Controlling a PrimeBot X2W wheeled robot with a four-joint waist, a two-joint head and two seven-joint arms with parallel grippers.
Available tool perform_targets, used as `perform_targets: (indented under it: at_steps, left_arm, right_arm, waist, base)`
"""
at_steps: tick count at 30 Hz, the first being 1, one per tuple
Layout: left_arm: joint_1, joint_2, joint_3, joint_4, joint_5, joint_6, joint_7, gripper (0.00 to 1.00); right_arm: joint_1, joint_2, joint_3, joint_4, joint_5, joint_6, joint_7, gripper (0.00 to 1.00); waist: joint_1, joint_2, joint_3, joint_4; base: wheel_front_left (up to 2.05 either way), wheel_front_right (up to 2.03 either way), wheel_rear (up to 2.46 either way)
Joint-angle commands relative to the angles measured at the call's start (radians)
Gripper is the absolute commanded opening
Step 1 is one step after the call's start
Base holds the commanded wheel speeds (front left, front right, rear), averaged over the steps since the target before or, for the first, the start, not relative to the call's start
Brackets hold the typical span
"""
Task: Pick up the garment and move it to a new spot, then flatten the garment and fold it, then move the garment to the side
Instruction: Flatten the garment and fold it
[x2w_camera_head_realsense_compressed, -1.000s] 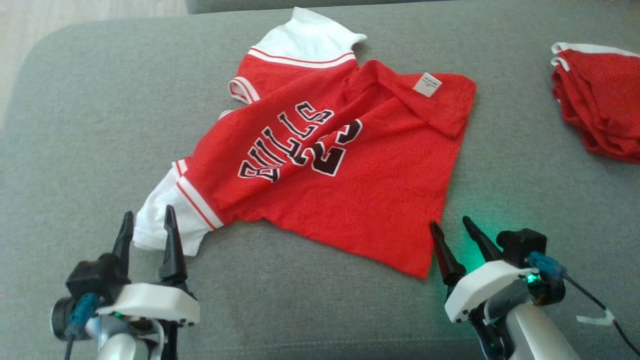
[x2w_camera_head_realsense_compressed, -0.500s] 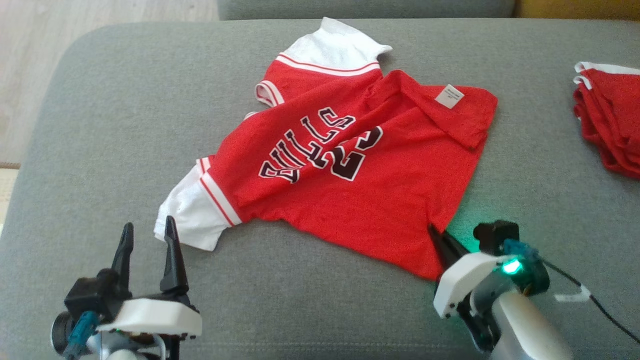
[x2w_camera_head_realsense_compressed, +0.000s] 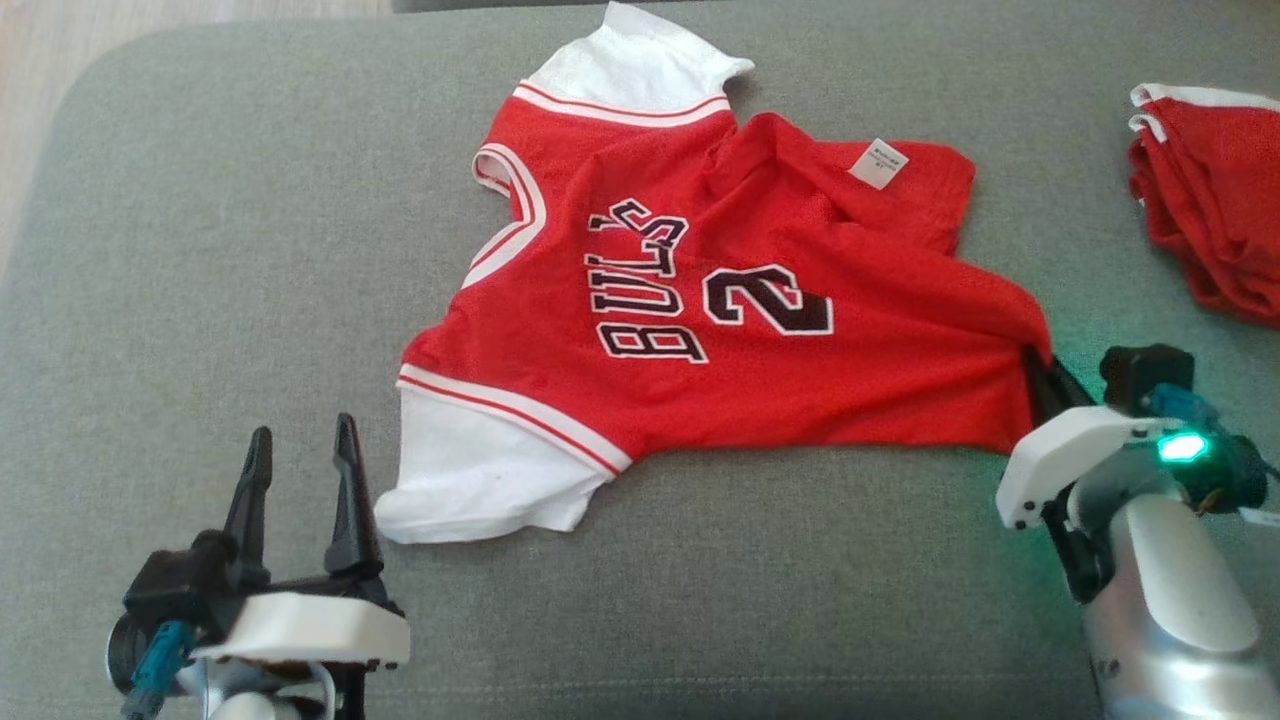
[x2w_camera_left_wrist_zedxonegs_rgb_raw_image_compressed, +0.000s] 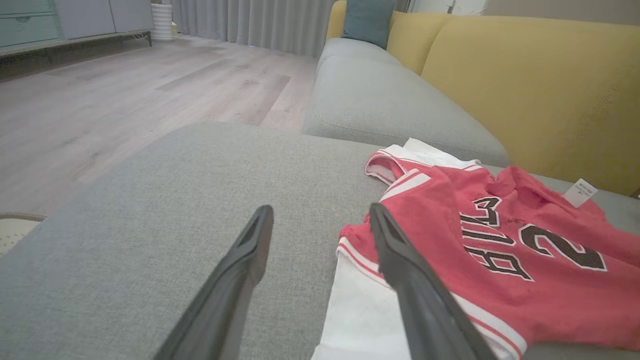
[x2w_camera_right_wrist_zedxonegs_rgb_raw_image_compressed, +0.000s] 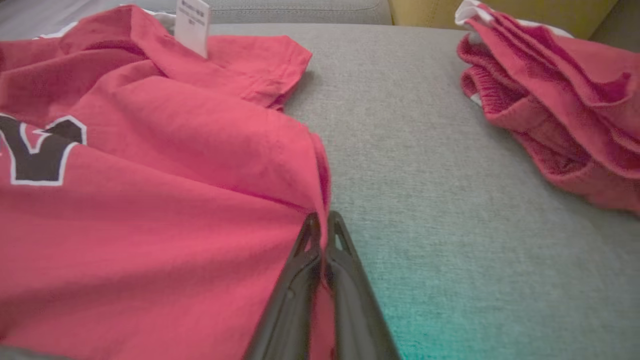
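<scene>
Garment (x2w_camera_head_realsense_compressed: 750, 380), red jersey, spread on grey cushion (x2w_camera_head_realsense_compressed: 200, 250), right hem corner clamped between closed fingers of right gripper (x2w_camera_right_wrist_zedxonegs_rgb_raw_image_compressed: 324, 216) at near right. Left gripper (x2w_camera_head_realsense_compressed: 303, 430) fingers apart, empty, just beside white sleeve (x2w_camera_head_realsense_compressed: 480, 470) at garment's near left.
</scene>
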Motion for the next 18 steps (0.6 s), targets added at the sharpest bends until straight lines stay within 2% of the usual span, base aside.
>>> perform_targets:
  at_steps: [1, 4, 5, 6, 7, 8, 18]
  left_arm:
    - [-0.020, 0.001, 0.041, -0.029, 0.012, -0.008, -0.012, 1.00]
    - [-0.024, -0.005, 0.047, -0.022, 0.015, -0.016, -0.012, 1.00]
    - [-0.025, -0.007, 0.048, -0.020, 0.016, -0.019, -0.012, 1.00]
    - [-0.026, -0.009, 0.049, -0.018, 0.018, -0.022, -0.012, 1.00]
    - [-0.027, -0.012, 0.050, -0.017, 0.019, -0.025, -0.012, 1.00]
    - [-0.028, -0.014, 0.050, -0.017, 0.020, -0.028, -0.012, 1.00]
    - [-0.024, -0.029, 0.048, 0.018, 0.020, -0.064, -0.012, 1.00]
  right_arm:
    - [-0.036, -0.011, 0.007, -0.028, -0.011, 0.007, 0.000, 0.00]
    - [-0.043, -0.011, -0.011, -0.027, -0.011, 0.007, -0.012, 0.00]
    - [-0.044, -0.010, -0.015, -0.028, -0.011, 0.007, -0.017, 0.27]
    - [-0.043, -0.007, -0.017, -0.031, -0.010, 0.007, -0.023, 0.49]
    - [-0.042, -0.004, -0.019, -0.035, -0.008, 0.007, -0.030, 0.95]
    - [-0.040, -0.002, -0.020, -0.039, -0.007, 0.007, -0.037, 1.00]
    - [0.003, 0.011, -0.042, -0.147, 0.022, 0.007, -0.100, 1.00]
  waist:
    - [0.0000, 0.0000, 0.006, 0.000]
    - [0.0000, 0.0000, 0.010, -0.002]
    - [0.0000, 0.0000, 0.009, -0.004]
    - [0.0000, 0.0000, 0.007, -0.005]
    - [0.0000, 0.0000, 0.005, -0.008]
    - [0.0000, 0.0000, 0.003, -0.010]
    - [0.0000, 0.0000, -0.007, -0.029]
  base:
    - [0.00, 0.00, 0.00]
    - [0.00, 0.00, 0.00]
    - [0.00, 0.00, 0.00]
    - [0.00, 0.00, 0.00]
    - [0.00, 0.00, 0.00]
    - [0.00, 0.00, 0.00]
    - [0.00, 0.00, 0.00]
